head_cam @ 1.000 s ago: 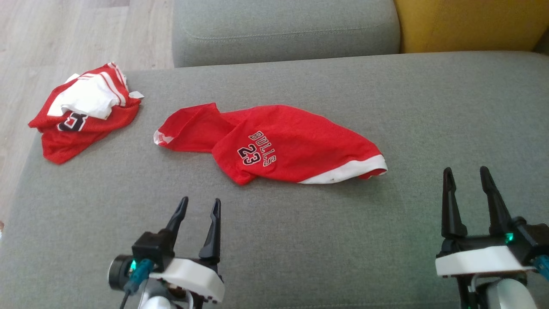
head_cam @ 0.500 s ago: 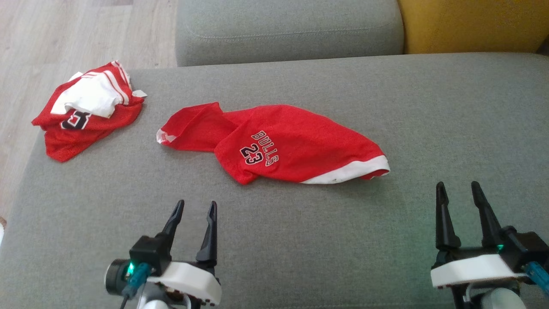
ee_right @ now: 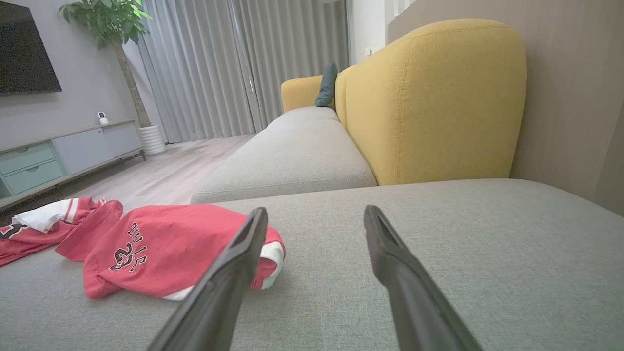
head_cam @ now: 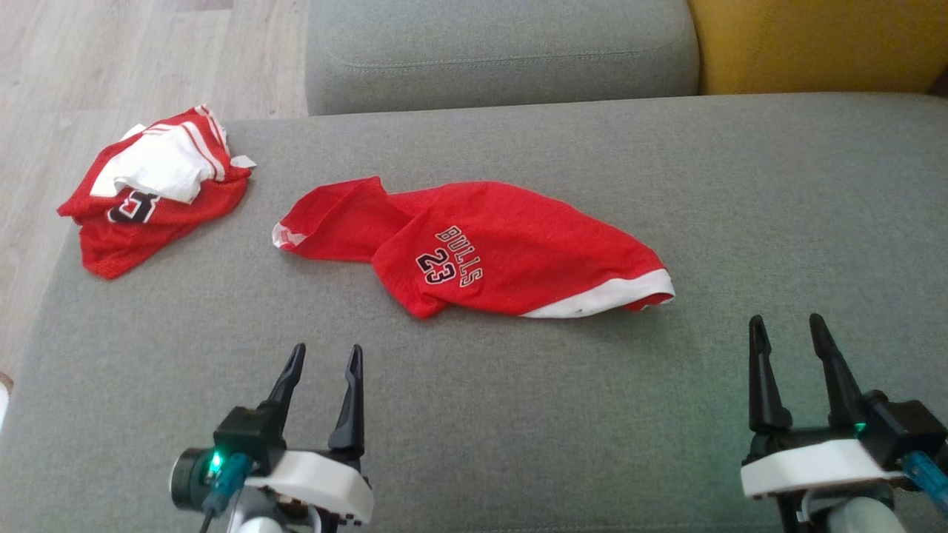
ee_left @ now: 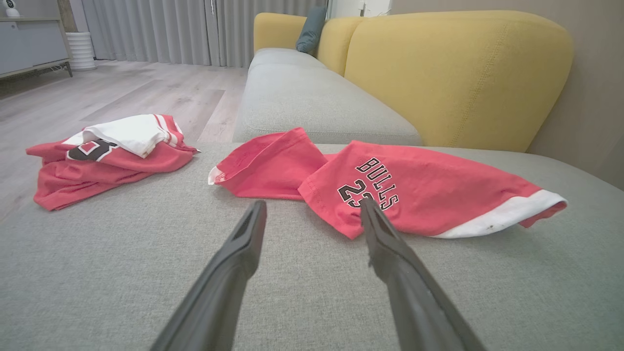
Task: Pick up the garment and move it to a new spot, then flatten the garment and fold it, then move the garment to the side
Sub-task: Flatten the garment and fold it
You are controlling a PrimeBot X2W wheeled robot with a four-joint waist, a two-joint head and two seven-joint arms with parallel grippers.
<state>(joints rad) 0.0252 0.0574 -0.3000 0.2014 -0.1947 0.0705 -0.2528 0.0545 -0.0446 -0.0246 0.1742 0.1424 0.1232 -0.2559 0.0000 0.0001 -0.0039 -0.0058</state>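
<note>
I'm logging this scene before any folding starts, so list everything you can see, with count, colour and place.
Bulls 23 garment: one, red with white hem, middle of the near seat.
crumpled garment: one, red and white, seat's far left corner.
sofa seat: one, grey, under both garments.
sofa backrest: one, yellow, far right.
throw pillow: one, blue-grey, far end of sofa.
floor: pale wood, left of sofa.
curtains: grey, far wall.
potted plant: one, green, beside curtains.
left gripper: one, dark, open, near left.
right gripper: one, dark, open, near right.
</note>
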